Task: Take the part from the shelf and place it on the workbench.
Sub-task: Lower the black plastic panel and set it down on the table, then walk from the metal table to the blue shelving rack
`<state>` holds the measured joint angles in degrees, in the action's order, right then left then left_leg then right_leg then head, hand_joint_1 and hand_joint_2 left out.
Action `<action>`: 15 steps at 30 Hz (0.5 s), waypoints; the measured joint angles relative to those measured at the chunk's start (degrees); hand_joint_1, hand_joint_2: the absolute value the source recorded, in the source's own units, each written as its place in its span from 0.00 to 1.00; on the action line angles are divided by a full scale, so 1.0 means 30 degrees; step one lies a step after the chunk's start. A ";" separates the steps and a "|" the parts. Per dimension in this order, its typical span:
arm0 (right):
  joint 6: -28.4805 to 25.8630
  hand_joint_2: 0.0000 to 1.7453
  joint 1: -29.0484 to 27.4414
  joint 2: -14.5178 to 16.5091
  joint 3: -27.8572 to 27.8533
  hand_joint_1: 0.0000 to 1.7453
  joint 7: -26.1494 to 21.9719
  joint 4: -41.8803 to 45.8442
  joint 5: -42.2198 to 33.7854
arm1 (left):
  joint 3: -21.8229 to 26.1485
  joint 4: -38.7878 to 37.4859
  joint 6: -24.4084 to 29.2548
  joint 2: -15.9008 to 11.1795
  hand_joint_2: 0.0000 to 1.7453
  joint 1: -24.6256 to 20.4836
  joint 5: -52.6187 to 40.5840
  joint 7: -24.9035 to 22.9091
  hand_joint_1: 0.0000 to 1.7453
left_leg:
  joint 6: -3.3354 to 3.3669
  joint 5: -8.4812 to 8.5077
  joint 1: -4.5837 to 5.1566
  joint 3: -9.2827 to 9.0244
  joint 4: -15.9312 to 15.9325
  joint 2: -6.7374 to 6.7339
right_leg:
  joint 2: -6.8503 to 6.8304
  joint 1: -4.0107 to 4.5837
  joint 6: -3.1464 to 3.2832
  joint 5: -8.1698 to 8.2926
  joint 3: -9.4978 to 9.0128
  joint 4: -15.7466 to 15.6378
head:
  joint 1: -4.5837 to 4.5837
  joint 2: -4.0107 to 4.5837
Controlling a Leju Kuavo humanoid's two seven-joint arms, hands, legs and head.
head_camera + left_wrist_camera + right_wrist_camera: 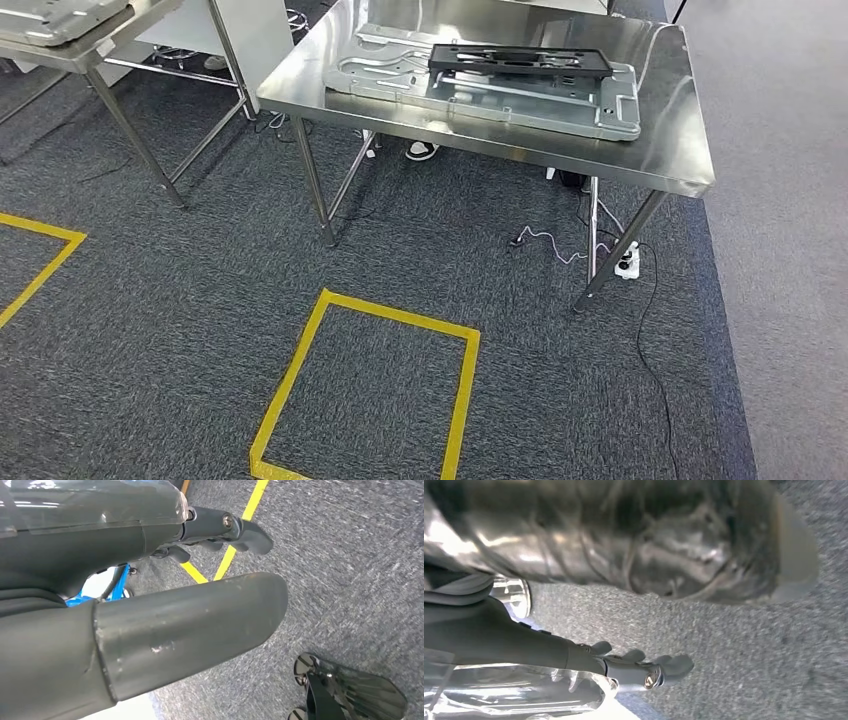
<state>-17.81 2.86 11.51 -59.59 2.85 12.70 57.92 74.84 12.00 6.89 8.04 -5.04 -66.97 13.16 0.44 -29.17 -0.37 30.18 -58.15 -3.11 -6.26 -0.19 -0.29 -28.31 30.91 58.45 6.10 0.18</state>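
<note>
A black part [520,62] lies on a grey plate [490,88] on the shiny worktop [680,150]. The left hand [220,530] and right hand [639,667] hang with fingers apart, holding nothing.

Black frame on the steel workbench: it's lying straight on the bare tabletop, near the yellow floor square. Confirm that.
Not quite. In the head view the black frame lies on a silver metal panel, not the bare tabletop. The panel sits on the steel workbench, and the yellow floor square is nearby, as you said.
</note>
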 joint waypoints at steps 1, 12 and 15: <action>0.0029 0.00 0.0066 0.0011 -0.0027 0.00 0.0132 -0.0016 0.0002 | 0.0002 0.0000 0.0000 0.0004 0.00 0.0039 0.0002 0.0000 0.00 | 0.0130 0.0062 0.0002 0.0055 0.0024 0.0177 | -0.0125 -0.0011 -0.0094 0.0013 -0.0014 -0.0008 | 0.0005 -0.0002; 0.1028 0.00 0.0063 0.0392 -0.0636 0.00 0.1826 -0.0197 -0.0439 | 0.0062 0.0000 0.0262 0.0100 0.00 0.0058 0.0153 -0.0109 0.00 | 0.0663 0.0593 0.0001 0.0528 -0.0074 0.2442 | 0.2931 -0.0187 -0.0168 -0.0681 0.0437 0.1645 | 0.0005 -0.0004; 0.1311 0.00 0.0091 0.0402 -0.0787 0.00 0.1259 -0.0197 -0.0437 | 0.0066 0.0000 0.0282 0.0188 0.00 0.0000 0.0151 -0.0064 0.00 | 0.0302 0.0724 -0.0078 0.0760 -0.0103 0.3060 | 0.3612 -0.0131 0.0018 -0.0362 -0.0211 0.0067 | 0.0002 -0.0006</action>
<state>-13.87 3.13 12.72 -61.95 6.62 12.11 56.61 75.04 12.00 7.73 8.60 -5.04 -66.52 12.97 1.34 -27.00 -0.60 32.46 -58.46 6.07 4.57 -0.58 -0.24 -29.40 30.27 58.65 6.11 0.16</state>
